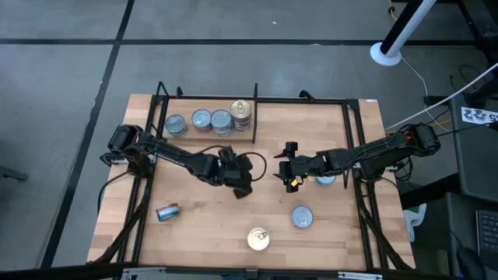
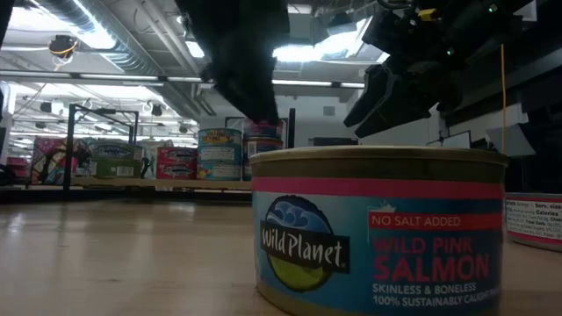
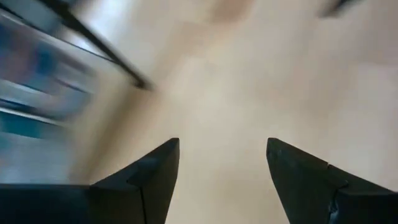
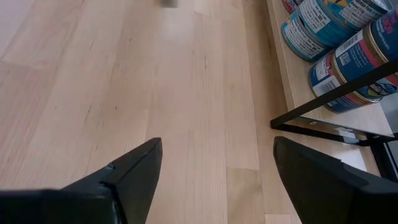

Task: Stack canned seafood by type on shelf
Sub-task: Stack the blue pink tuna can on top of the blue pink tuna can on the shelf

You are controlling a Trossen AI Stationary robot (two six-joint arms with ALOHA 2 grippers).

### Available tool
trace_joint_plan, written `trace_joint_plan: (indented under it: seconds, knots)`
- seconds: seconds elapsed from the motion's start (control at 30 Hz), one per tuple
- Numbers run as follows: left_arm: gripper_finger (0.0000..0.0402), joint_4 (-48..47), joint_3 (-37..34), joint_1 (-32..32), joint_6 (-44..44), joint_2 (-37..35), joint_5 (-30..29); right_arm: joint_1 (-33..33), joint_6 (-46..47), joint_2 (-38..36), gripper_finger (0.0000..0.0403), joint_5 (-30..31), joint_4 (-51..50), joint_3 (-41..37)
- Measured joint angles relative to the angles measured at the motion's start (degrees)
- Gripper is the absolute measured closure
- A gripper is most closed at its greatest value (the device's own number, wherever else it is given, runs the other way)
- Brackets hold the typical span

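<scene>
The table top is a big pale wooden board with a thin black frame around it. Four tins stand in a row at the back (image 1: 210,120), just to the left of the short black divider bar (image 1: 255,113). A gold-topped tin (image 1: 258,239) sits near the front edge, and a silver-topped tin (image 1: 302,216) is close by it. A tin with a red and blue label (image 1: 167,211) lies on its side at the front left. The left gripper (image 1: 240,180) is over the middle of the board, its fingers apart with nothing between them. The right gripper (image 1: 291,173) is near it, fingers wide apart and holding nothing, with another tin (image 1: 325,179) beside its arm
</scene>
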Motion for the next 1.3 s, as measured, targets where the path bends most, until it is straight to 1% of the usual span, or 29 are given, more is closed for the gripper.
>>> trace_joint_plan:
  seconds: [0.13,0.23,0.27,0.37,0.5,0.6,0.67,0.87,0.93,1.07,1.17,1.3]
  knots:
    - [0.0164,3.3,0.0,-1.6,-10.7,0.0,13.7,0.0,0.0,0.0,0.0095,-0.6,0.0,0.0]
    - [0.0164,5.2,0.0,-2.8,-18.9,0.0,22.9,0.0,0.0,0.0,0.0095,-5.2,0.1,0.0]
    - [0.0164,5.6,0.0,-3.3,-21.5,0.0,25.0,0.0,0.0,0.0,0.0095,-7.3,0.1,0.0]
    - [0.0164,7.1,0.0,-5.2,-29.5,0.0,28.6,0.0,0.0,0.0,0.0095,-13.7,0.5,0.0]
    - [0.0164,12.4,-1.2,-8.4,-39.7,0.0,29.9,0.1,0.0,0.0,0.0095,-19.5,0.5,0.0]
    - [0.0164,17.9,-3.2,-11.2,-46.6,0.0,29.5,0.2,-0.2,0.0,0.0095,-21.8,0.5,0.0]
    - [0.0164,20.7,-4.0,-12.9,-50.6,0.7,28.3,1.0,-1.8,0.0,0.0095,-22.2,0.6,0.0]
    - [0.0164,21.1,-4.1,-16.3,-56.5,5.1,27.6,5.9,-9.1,0.0,0.0095,-21.8,3.8,0.0]
    - [0.0164,23.0,-4.1,-16.6,-57.9,6.3,27.7,7.5,-10.5,0.0,0.0095,-21.6,5.6,0.0]
    - [0.0164,27.7,-4.1,-16.6,-58.3,8.7,27.8,10.2,-12.6,0.0,0.0095,-17.2,7.9,0.0]
    - [0.0164,29.2,-4.1,-16.3,-58.7,10.2,28.0,11.4,-14.5,0.0,0.0095,-13.7,8.4,0.0]
    - [0.0165,29.3,-4.1,-15.9,-58.7,11.4,28.7,11.7,-15.1,0.0,0.0095,-12.5,8.3,0.0]
